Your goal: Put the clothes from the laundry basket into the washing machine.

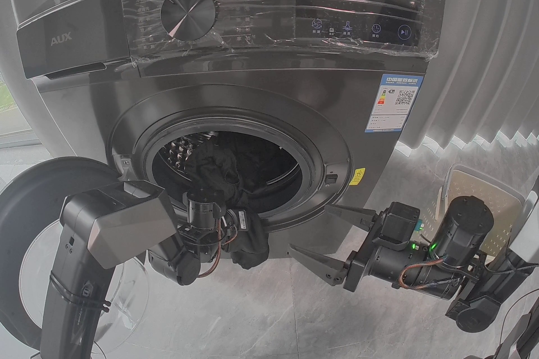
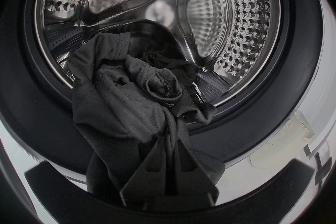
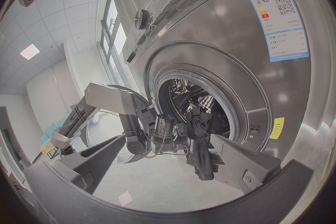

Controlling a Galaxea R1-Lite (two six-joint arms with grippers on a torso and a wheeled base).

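Observation:
The washing machine [image 1: 236, 74] stands with its round opening uncovered. A black garment [image 1: 251, 245] hangs over the lower rim of the opening, part inside the steel drum [image 2: 224, 18] and part dangling outside. My left gripper [image 2: 170, 161] is at that rim, shut on a fold of the black garment [image 2: 119, 109]. More dark cloth lies deeper in the drum. My right gripper [image 1: 310, 228] hovers open with nothing in it in front of the machine, to the right of the opening; from its wrist I see the left gripper [image 3: 187, 142] and the hanging garment [image 3: 203, 165].
The machine's door [image 1: 31, 220] is swung open at the left, behind my left arm. A pale laundry basket [image 1: 485, 189] sits on the floor at the right, behind my right arm. Grey tiled floor [image 1: 269, 309] lies in front of the machine.

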